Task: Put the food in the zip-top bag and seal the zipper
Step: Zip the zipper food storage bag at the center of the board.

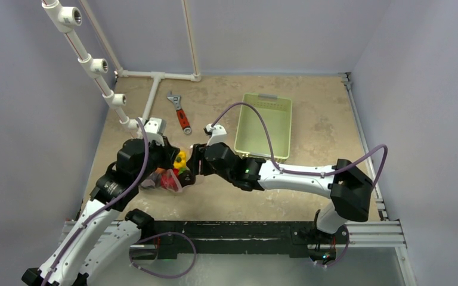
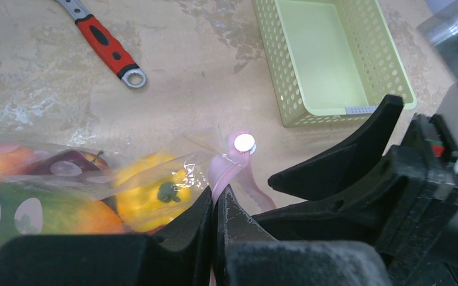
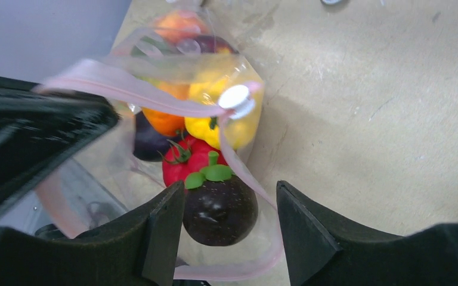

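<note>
Pinches pale pink zipper strip (image 3: 113,83) of clear crinkly zip-top bag (image 2: 197,149) in closed left end effector (image 2: 216,199); holds right end effector (image 3: 229,189) open near dark round toy fruit (image 3: 220,214) at bag mouth, 8 o'clock of green mesh basket (image 1: 288,128) on table (image 1: 310,190). Could nudge fruit out, jamming zipper.

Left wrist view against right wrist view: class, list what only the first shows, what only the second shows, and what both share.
Only the left wrist view shows the green basket and the red handle of the wrench. Only the right wrist view shows the red tomato and the dark round fruit with green leaves. Both show the clear bag, its pink zipper with the white slider, the yellow pepper, the left gripper shut on the zipper, and the open right gripper.
</note>
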Robot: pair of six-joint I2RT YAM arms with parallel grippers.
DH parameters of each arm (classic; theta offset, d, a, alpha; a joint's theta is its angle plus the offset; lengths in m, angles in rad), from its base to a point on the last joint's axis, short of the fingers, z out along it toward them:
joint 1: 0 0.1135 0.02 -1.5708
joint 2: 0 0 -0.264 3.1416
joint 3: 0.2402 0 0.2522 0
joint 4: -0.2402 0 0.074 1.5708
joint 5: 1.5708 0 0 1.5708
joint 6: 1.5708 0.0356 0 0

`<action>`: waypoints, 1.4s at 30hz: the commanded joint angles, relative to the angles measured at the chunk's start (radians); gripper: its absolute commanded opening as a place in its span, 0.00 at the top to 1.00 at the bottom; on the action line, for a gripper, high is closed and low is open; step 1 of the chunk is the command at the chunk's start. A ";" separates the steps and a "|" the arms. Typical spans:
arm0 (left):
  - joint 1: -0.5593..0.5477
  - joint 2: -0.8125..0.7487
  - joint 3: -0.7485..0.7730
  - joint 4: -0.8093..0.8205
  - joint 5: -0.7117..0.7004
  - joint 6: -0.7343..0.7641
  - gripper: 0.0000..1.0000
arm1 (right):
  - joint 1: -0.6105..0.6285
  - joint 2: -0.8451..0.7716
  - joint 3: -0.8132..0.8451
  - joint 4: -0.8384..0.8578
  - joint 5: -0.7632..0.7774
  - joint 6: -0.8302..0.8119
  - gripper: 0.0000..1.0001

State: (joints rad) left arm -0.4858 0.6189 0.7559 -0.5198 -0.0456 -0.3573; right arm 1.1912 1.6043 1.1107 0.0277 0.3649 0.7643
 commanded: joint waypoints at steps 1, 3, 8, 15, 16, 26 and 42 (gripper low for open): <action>-0.005 0.016 0.056 -0.007 0.041 -0.039 1.00 | 0.004 -0.058 0.067 0.013 0.044 -0.097 0.40; -0.005 0.018 0.068 -0.019 0.041 -0.044 1.00 | 0.004 -0.093 0.064 0.017 0.030 -0.143 0.38; -0.005 0.041 0.115 -0.062 0.076 -0.041 1.00 | 0.004 -0.185 0.054 0.000 -0.005 -0.257 0.31; -0.005 0.082 0.187 -0.142 0.149 -0.004 1.00 | 0.003 -0.330 0.041 -0.026 -0.024 -0.380 0.24; -0.005 0.083 0.196 -0.154 0.156 0.004 1.00 | 0.004 -0.348 0.039 -0.026 -0.023 -0.393 0.23; -0.005 0.107 0.303 -0.239 0.361 0.108 1.00 | 0.004 -0.524 -0.017 0.032 -0.033 -0.530 0.01; -0.005 0.155 0.463 -0.337 0.609 0.246 1.00 | 0.004 -0.573 0.015 -0.135 -0.362 -0.862 0.02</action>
State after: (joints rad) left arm -0.4858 0.7654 1.1442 -0.8639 0.4450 -0.1635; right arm 1.1912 1.0786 1.1030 -0.0643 0.1333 0.0471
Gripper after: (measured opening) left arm 0.005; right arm 0.983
